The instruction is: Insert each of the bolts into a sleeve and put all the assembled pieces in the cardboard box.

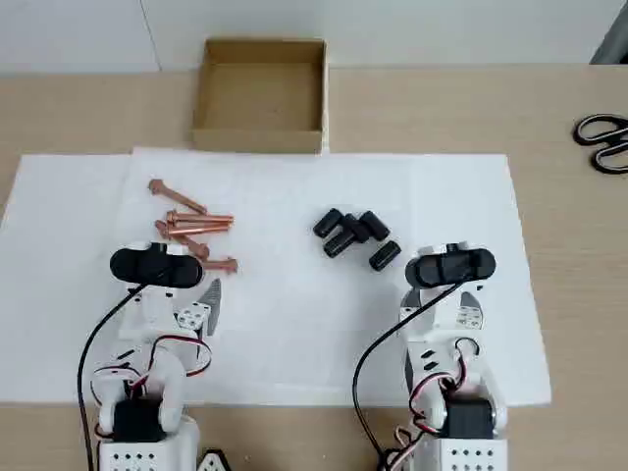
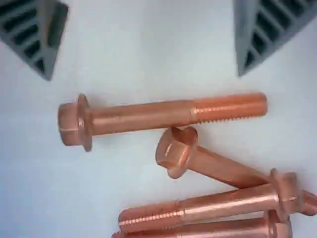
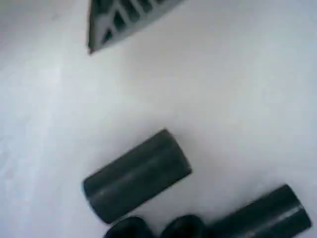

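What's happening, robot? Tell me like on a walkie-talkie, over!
Left gripper open beside the bolts; right gripper near the sleeves. No bolt sleeved yet. Nothing between them and the cardboard box. Over.

Wooden table [image 1: 471,108]: white sheet [image 1: 294,324], cardboard box [image 1: 260,137], scissors [image 1: 603,142]

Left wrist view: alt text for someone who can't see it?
Copper bolts lie on white paper ahead of the open left gripper, none held. One lies nearest its grey fingertips; the others bunch together beyond.
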